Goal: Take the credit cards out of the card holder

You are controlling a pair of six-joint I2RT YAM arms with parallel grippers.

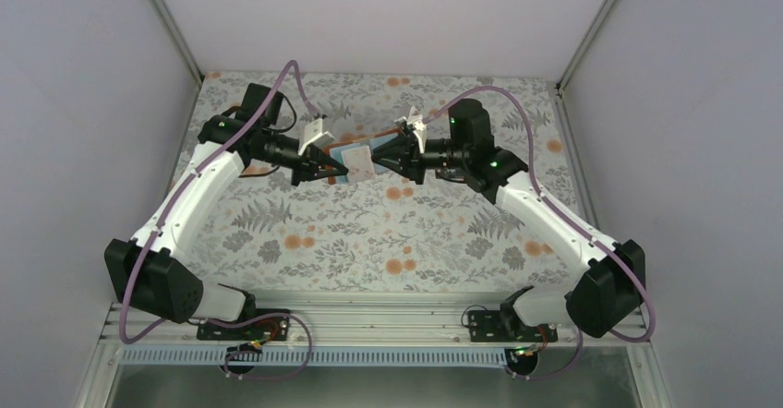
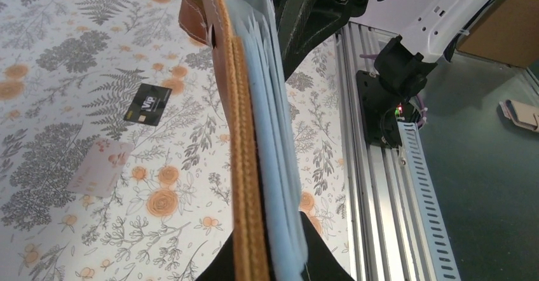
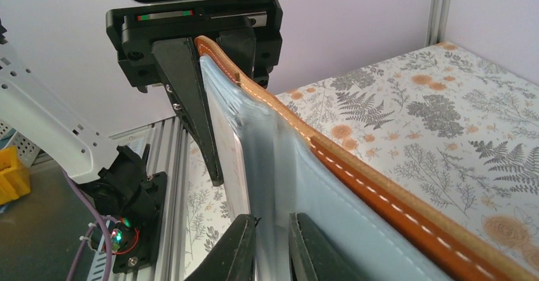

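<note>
One card holder [image 1: 351, 157] is seen, held clear of the floral table [image 1: 369, 242] at the upper centre of the top view, between two arms. It is spread open and set on edge, its long axis running across the frame from the left gripper [image 1: 325, 163] to the right gripper [image 1: 380, 159]. The rust-brown outside is turned toward the top of the frame and the pale blue-grey inside toward the bottom. One brown closing tab [image 2: 194, 17] is seen at the top of the left wrist view. The left gripper is clamped on one end of the card holder. The right gripper's fingers [image 3: 238, 252] are set narrowly apart astride a pale inner leaf at the other end; whether it is pinched cannot be told. Two cards are counted on the table at the left of the left wrist view: one black card [image 2: 147, 105] and, below it, one pale pink card [image 2: 100, 166], lying flat and apart.
</note>
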